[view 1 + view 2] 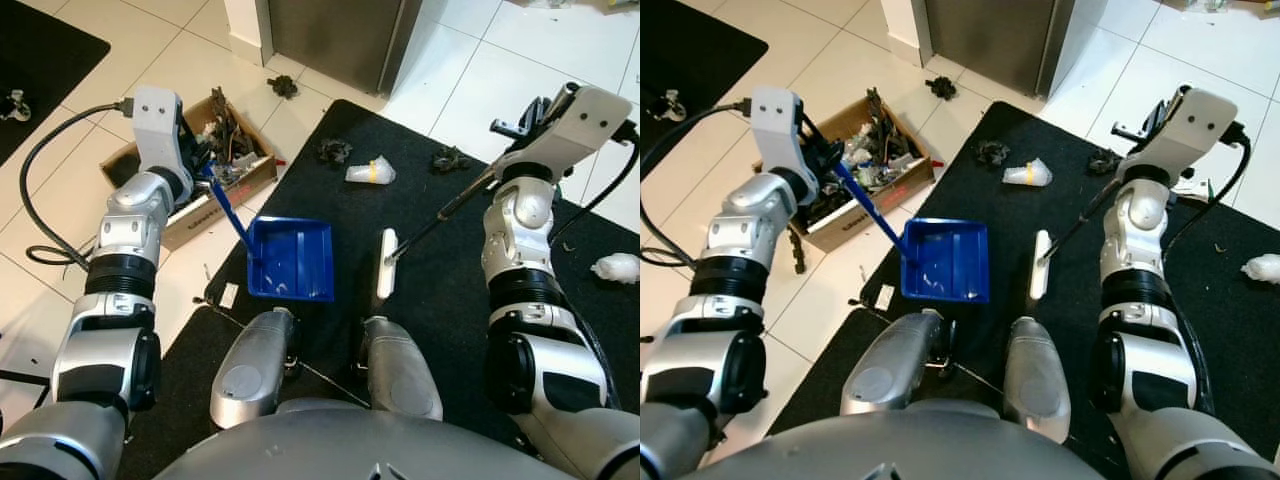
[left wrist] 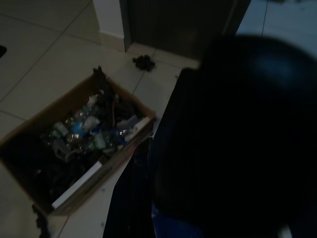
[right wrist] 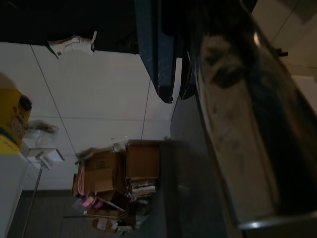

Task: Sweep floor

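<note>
A blue dustpan lies flat on the black mat, just in front of my knees. Its long blue handle slants up to my left gripper, which is shut on it beside the cardboard box. My right gripper is raised at the right and shut on the broom's thin handle. The white broom head rests on the mat just right of the dustpan. Two dark clumps and a crumpled plastic piece lie on the mat beyond.
An open cardboard box full of rubbish stands on the white tiles at the left. Another dark clump lies near a grey cabinet. A white crumpled item sits at the mat's right edge. A black cable loops by my left arm.
</note>
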Controlling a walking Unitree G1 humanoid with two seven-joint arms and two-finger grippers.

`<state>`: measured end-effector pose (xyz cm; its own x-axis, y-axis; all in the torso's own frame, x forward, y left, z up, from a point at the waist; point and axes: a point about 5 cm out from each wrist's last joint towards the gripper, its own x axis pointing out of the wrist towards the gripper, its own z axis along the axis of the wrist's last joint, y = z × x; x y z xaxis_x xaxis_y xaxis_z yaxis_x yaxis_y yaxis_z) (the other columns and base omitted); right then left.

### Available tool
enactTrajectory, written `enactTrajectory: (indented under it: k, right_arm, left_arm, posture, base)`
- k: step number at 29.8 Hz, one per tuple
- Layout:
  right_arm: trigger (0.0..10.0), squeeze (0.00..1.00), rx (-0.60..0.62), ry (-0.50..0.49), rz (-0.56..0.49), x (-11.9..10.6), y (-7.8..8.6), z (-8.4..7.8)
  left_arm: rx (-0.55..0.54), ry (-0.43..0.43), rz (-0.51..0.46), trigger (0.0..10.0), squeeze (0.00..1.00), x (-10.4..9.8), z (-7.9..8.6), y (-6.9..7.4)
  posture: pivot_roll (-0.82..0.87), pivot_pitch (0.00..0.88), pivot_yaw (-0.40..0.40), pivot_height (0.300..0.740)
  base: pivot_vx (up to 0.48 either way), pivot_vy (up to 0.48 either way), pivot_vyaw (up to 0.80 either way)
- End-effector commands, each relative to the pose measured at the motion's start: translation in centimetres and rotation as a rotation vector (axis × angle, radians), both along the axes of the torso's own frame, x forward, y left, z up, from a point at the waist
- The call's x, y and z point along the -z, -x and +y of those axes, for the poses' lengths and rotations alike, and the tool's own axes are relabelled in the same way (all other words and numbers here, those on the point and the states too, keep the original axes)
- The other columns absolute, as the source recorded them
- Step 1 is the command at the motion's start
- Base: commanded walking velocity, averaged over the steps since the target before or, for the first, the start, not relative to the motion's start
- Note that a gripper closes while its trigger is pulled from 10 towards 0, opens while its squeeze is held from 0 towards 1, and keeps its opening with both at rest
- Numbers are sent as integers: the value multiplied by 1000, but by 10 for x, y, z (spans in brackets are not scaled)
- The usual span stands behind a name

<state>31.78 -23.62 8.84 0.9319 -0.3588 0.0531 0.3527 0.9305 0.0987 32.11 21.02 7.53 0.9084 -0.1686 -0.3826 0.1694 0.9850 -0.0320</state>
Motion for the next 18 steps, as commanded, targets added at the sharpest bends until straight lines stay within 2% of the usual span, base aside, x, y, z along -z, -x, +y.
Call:
enactTrajectory:
  k: [1, 10, 18]
  right_arm:
    - [10000, 0, -35, 17, -38, -8, -6, 4]
    - [10000, 0, -159, 28, -56, -15, -19, 23]
    - [10000, 0, -165, 35, -85, -24, -25, 23]
  left_arm:
    - [-4, 17, -18, 10000, 0, -5, 4, 3]
    - [4, -11, -67, 10000, 0, -3, -3, 12]
    - [-19, 1, -72, 10000, 0, -4, -1, 14]
  posture:
    - [174, 0, -14, 740]
    - [213, 0, -73, 740]
    - [208, 0, -66, 740]
  base:
    - [0, 0, 0]
    - [0, 0, 0]
    - [0, 0, 0]
